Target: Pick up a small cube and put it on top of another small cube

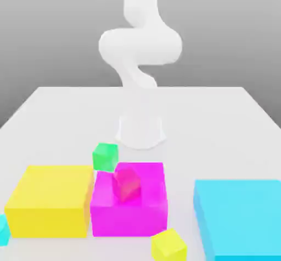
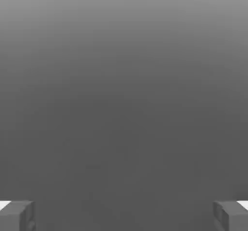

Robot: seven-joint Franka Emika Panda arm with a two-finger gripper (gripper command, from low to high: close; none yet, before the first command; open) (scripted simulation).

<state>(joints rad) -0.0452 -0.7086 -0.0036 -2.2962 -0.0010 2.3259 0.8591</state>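
A tiny cyan small cube (image 1: pixel 3 230) sits on the white table at the exterior view's left edge, partly cut off, just beside the big yellow block (image 1: pixel 49 199). In the hand view my gripper (image 2: pixel 124 215) is open: its two grey fingertips (image 2: pixel 17 216) stand far apart with nothing between them, against plain grey background. The white arm (image 1: pixel 140 46) rises from its base at the table's middle and leaves the exterior view at the top.
A big magenta block (image 1: pixel 137 213) carries a small red cube (image 1: pixel 127 184). A small green cube (image 1: pixel 105 157) lies on the block's back left corner, and a small yellow-green cube (image 1: pixel 168 244) in front. A large flat cyan block (image 1: pixel 239 216) lies at the right.
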